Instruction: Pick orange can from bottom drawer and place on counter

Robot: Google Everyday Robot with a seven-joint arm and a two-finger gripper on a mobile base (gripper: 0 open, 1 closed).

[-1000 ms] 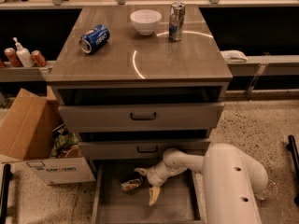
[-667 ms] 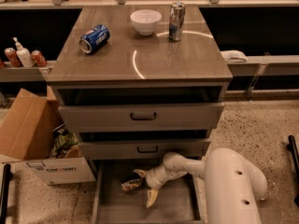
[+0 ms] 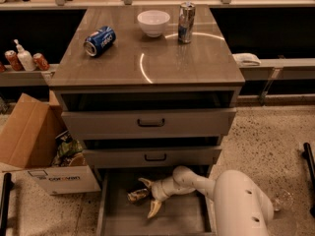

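Observation:
The orange can (image 3: pixel 137 195) lies on its side on the floor of the open bottom drawer (image 3: pixel 179 221), towards its back left. My gripper (image 3: pixel 146 198) is down inside the drawer, just right of the can. It is open, with one pale finger (image 3: pixel 145 182) behind the can and the other (image 3: pixel 154 209) in front of it. The can's right end sits at the mouth of the fingers. The counter (image 3: pixel 147 58) is the glossy top of the cabinet, above the drawers.
On the counter lie a blue can (image 3: pixel 100 40) on its side, a white bowl (image 3: pixel 153 22) and a tall silver-and-blue can (image 3: pixel 186 22). The two upper drawers (image 3: pixel 150 123) stand slightly open. An open cardboard box (image 3: pixel 34 146) stands at the left. My white arm (image 3: pixel 236 200) fills the lower right.
My gripper has shifted slightly left, closer to the orange can, its fingers still spread. The can has not visibly moved.

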